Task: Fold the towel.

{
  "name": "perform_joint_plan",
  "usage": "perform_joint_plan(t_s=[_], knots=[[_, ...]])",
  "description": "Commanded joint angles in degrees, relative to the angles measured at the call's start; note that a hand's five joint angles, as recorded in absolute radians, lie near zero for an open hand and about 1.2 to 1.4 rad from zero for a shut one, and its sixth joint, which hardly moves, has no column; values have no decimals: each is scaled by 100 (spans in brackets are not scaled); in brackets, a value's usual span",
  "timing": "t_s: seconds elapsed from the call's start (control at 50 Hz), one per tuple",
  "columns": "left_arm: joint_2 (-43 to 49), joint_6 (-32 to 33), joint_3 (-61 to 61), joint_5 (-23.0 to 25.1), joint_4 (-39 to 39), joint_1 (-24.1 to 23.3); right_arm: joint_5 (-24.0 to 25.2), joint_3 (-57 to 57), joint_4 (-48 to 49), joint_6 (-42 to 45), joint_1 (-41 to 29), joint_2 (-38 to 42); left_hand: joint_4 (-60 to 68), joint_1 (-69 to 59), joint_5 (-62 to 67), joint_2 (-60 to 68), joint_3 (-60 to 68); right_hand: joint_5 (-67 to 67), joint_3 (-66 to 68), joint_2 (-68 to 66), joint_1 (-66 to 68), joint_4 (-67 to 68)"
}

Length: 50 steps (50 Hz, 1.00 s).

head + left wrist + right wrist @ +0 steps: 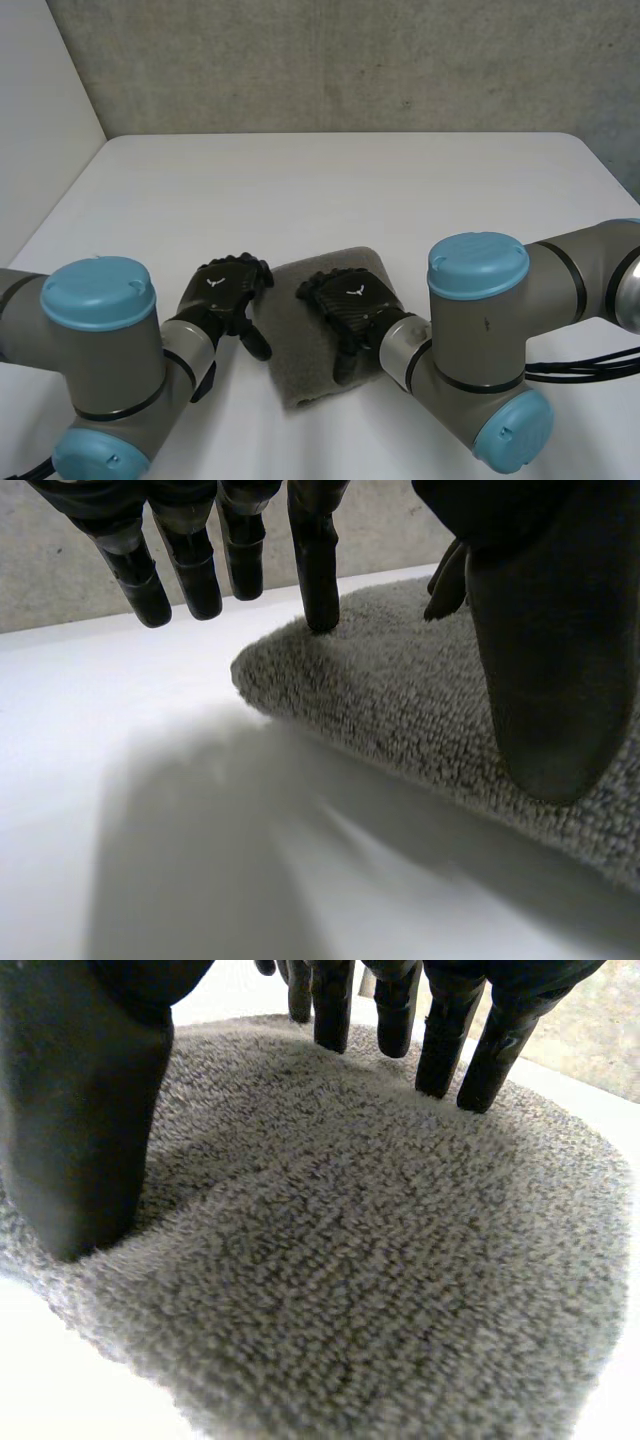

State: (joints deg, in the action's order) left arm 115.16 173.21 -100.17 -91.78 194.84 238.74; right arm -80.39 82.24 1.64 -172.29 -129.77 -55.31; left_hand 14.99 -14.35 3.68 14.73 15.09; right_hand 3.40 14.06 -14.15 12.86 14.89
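hands rest on folded grey terry towel (300,375) at lower centre of white table (330,190)
right hand (350,305) lies flat on top, fingers straight; left hand (228,285), fingers straight too, touches its left edge.

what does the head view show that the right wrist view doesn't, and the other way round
Head view: the left robot hand at the towel's left edge, and the towel's whole folded outline on the white table. Right wrist view: the towel's looped pile close up, with the right robot hand's thumb resting on it. Both: the right robot hand lying open on the grey towel.
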Motion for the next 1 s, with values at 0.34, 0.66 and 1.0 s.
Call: perform_joint_plan(t_s=[0.34, 0.66, 1.0], knots=[[867, 20, 1535, -24, 19, -960, -759, 961, 91, 178, 646, -832, -293, 229, -162, -267, -302, -340, -406, 415, -286, -489], [1219, 46, 1685, 20, -51, -979, -768, 1259, 416, 143, 778, -876, -377, 313, -245, -351, -386, -340, -406, 415, -286, -489], [-12, 134, 1923, 47, -1238, -416, -821, 478, 118, 152, 953, -1762, -410, 346, -279, -384, -420, -340, -406, 415, -286, -489]])
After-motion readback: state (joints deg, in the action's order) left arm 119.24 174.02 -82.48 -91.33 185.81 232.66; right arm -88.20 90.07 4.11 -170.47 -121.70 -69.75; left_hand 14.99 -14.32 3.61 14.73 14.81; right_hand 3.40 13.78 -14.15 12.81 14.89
